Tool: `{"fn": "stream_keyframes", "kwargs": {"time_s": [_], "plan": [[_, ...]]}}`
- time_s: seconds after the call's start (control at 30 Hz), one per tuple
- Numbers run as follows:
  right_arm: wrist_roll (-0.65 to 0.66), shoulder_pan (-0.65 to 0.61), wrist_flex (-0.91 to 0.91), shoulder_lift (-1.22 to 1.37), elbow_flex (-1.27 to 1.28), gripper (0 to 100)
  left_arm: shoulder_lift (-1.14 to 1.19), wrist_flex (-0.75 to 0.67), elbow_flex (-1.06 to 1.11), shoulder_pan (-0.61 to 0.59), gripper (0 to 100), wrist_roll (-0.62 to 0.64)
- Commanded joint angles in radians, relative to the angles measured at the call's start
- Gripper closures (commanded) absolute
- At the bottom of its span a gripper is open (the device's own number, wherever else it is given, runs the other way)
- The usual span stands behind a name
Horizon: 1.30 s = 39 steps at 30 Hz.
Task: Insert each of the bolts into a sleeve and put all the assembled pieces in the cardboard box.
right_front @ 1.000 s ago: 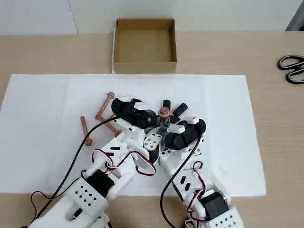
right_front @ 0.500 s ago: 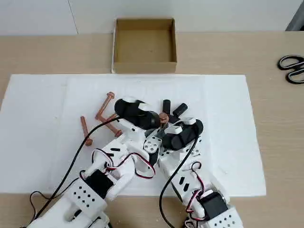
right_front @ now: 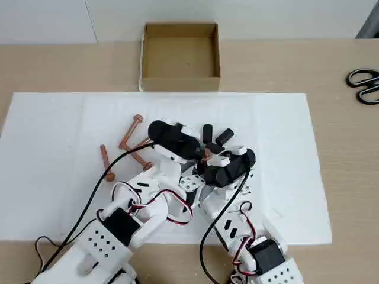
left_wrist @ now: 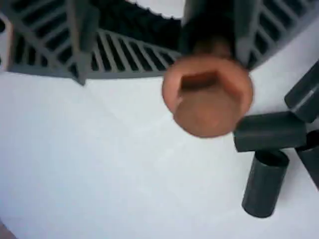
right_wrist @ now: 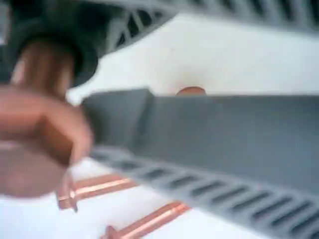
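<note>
both arms meet nose to nose over the middle of the white sheet (right_front: 53,148) on the counter (right_front: 284,65). the left arm (right_front: 148,195) comes in from the near left, and there is a dark sleeve (left_wrist: 199,30) where the two grippers meet – a copper bolt (left_wrist: 208,94) sits in it, its round head with the hex socket pointing at the left wrist camera. the left gripper is pressed up just beside it; whether the right jaws grip anything i cannot tell (a grey ribbed bar crosses in front of the blurred bolt head in the right wrist view). a few loose sleeves (left_wrist: 264,184) lie on the sheet just past the meeting point, close together. several loose bolts (right_front: 129,133) lie scattered to the left of the arms, apart from the sleeves. the cardboard box (right_front: 180,59) stands on the bare counter beyond the sheet's far edge – well apart from both arms. a pair of scissors (right_front: 364,86) lies at the counter's right edge
</note>
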Motion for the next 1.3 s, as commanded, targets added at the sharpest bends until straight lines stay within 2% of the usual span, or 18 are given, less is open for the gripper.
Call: {"fn": "stream_keyframes", "kwargs": {"time_s": [0.0,0.23,0.37,0.53,0.77,0.93,1.13,1.27], "plan": [[-0.006,-0.002,-0.027,-0.018,-0.023,99.5,-0.009,0.038,-0.036,0.035,80,-0.014],[-0.006,-0.002,-0.027,-0.018,-0.023,99.5,-0.009,0.057,-0.050,-0.014,80,-0.018],[-0.006,-0.002,-0.027,-0.018,-0.023,99.5,-0.009,0.176,-0.110,-0.018,79,-0.020],[-0.006,-0.002,-0.027,-0.018,-0.023,99.5,-0.009,0.367,-0.209,-0.032,72,-0.021],[-0.006,-0.002,-0.027,-0.018,-0.023,99.5,-0.009,0.497,-0.295,-0.124,70,-0.021],[-0.006,-0.001,-0.027,-0.018,-0.023,99.5,-0.009,0.601,-0.394,-0.241,70,-0.021],[-0.005,0.001,-0.027,-0.018,-0.023,99.5,-0.009,0.773,-0.529,-0.459,70,-0.026],[0.008,0.015,-0.019,-0.010,-0.018,99.5,-0.009,0.865,-0.550,-0.583,70,-0.176]]}}
